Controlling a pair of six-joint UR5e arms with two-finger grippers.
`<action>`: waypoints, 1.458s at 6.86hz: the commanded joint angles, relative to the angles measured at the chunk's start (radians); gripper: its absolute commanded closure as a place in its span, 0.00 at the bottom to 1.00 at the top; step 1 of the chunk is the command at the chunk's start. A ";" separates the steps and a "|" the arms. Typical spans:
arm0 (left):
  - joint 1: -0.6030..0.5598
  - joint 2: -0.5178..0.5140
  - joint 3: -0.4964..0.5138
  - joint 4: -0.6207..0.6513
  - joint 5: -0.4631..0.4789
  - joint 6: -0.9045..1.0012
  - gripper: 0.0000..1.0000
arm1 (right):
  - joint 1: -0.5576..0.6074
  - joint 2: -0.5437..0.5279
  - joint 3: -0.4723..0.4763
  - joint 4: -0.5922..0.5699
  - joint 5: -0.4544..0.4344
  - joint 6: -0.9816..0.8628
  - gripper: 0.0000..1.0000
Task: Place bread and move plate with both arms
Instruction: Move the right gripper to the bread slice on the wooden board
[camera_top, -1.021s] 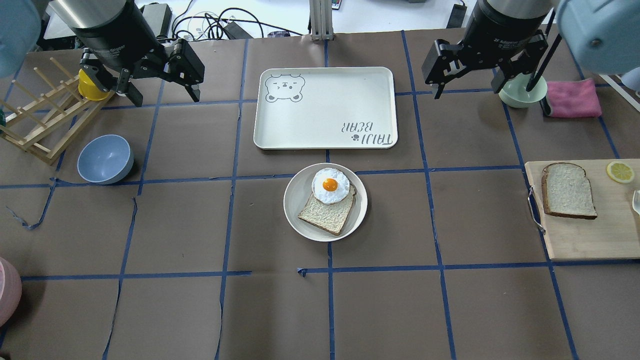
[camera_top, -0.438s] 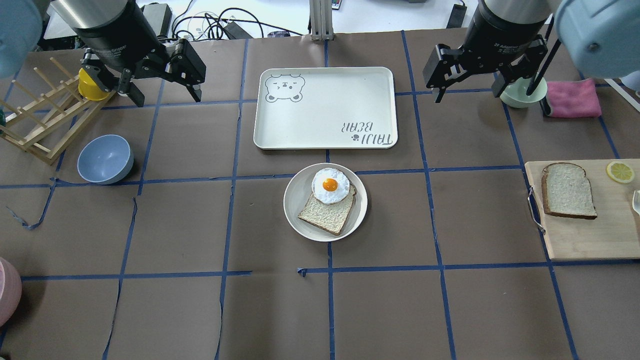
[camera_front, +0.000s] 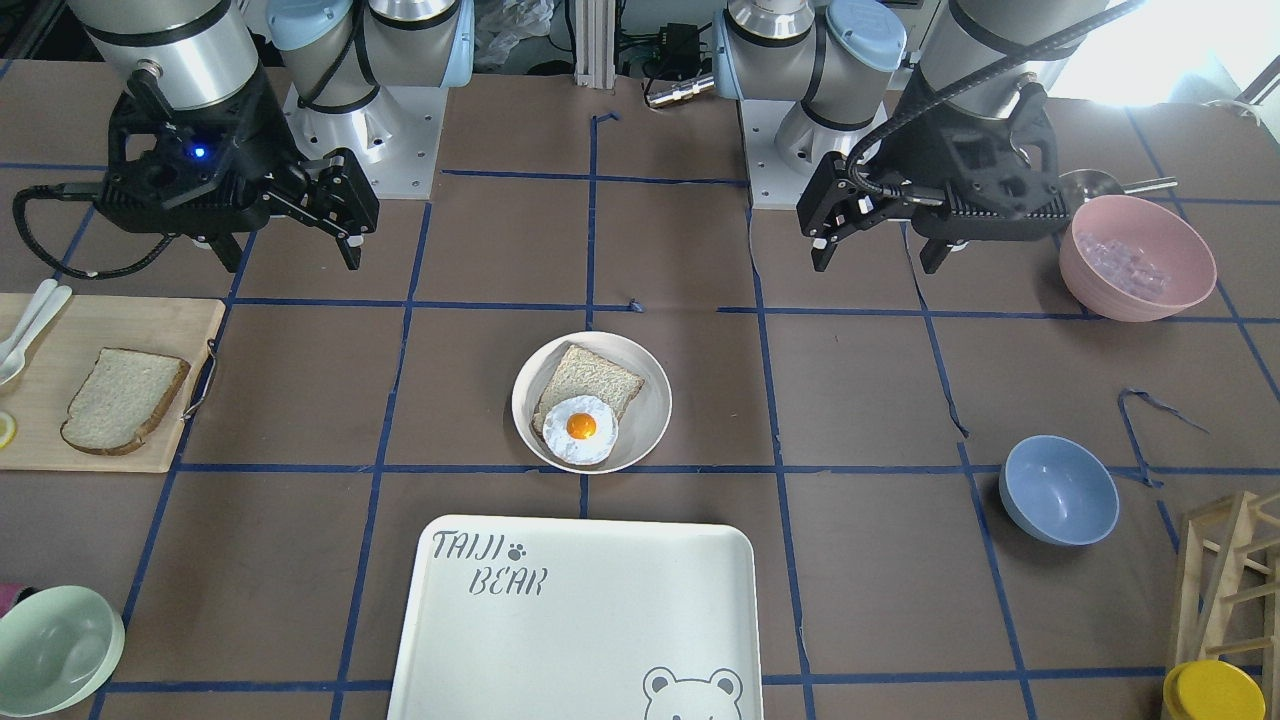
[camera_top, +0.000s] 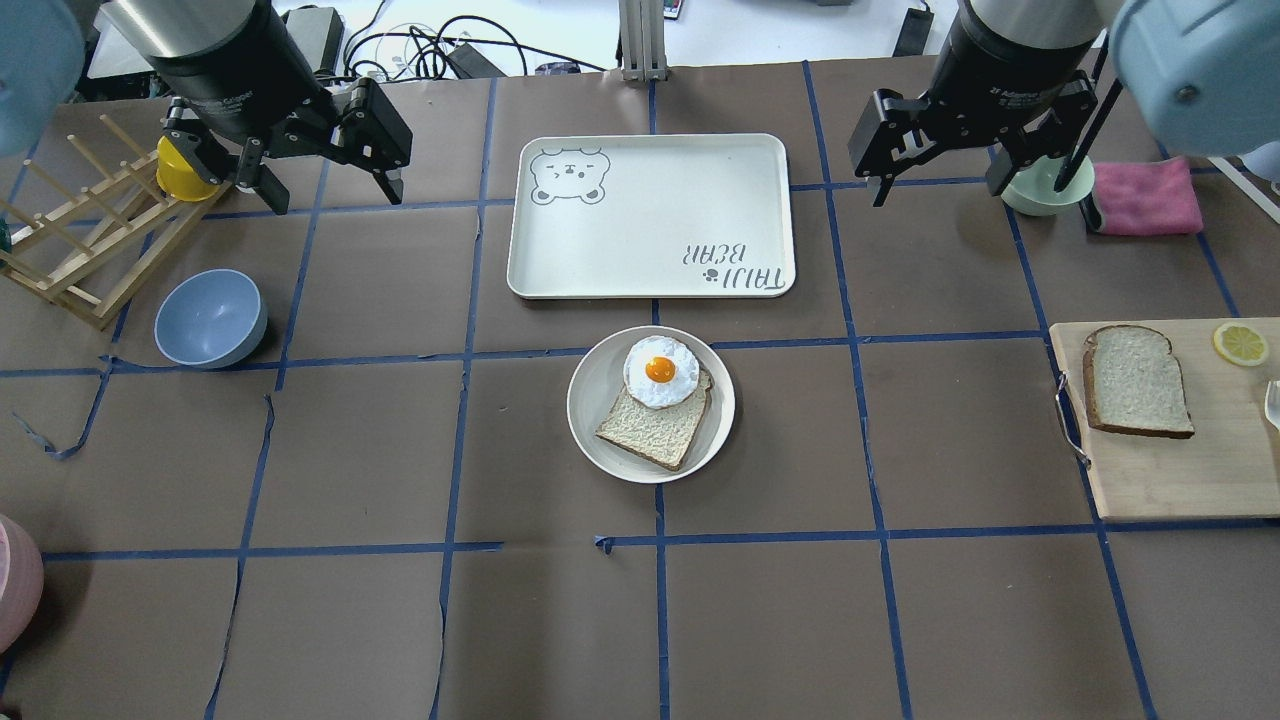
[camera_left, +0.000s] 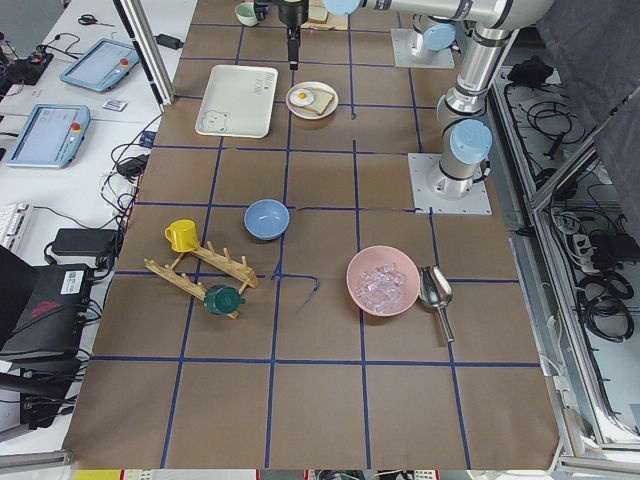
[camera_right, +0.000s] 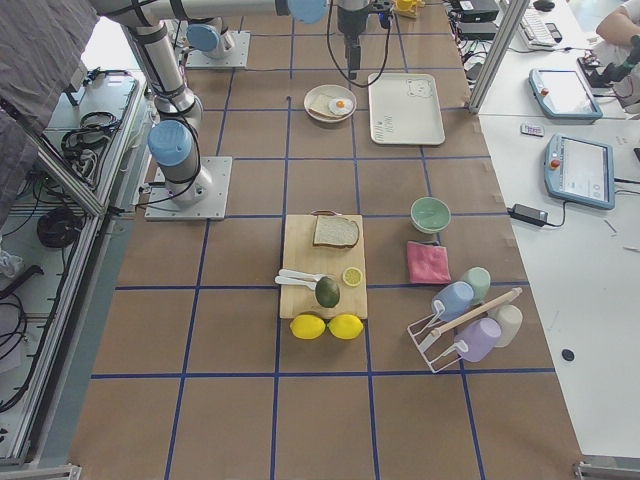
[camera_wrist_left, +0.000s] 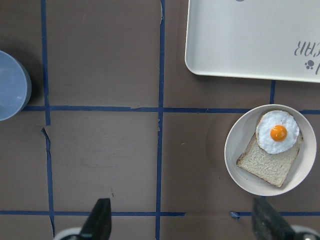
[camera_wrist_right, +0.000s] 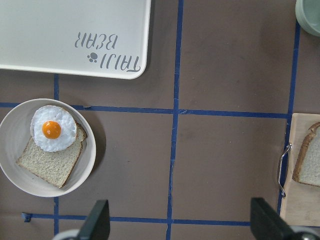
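The bread, pale with a dark crust, lies flat on a wooden cutting board at the right; it also shows in the front view. The cream plate sits mid-table and holds a tanner slice with a fried egg on it. My left gripper is open and empty, high over the far left. My right gripper is open and empty, high over the far right. Both are well away from bread and plate.
The TAIJI BEAR tray lies just beyond the plate. A blue bowl, a wooden rack and a yellow cup stand at the left. A green bowl and pink cloth are at the far right.
Both grippers have shifted only slightly, the right one a little toward the right. Bread and plate have not moved.
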 joint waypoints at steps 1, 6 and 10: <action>0.002 -0.001 0.000 0.000 0.000 0.000 0.00 | -0.010 0.005 0.000 -0.009 0.003 -0.003 0.00; 0.000 -0.001 0.000 0.000 -0.001 0.000 0.00 | -0.483 0.144 0.122 -0.070 0.097 -0.303 0.00; 0.000 -0.003 0.001 0.002 -0.004 0.000 0.00 | -0.687 0.357 0.221 -0.342 0.100 -0.516 0.01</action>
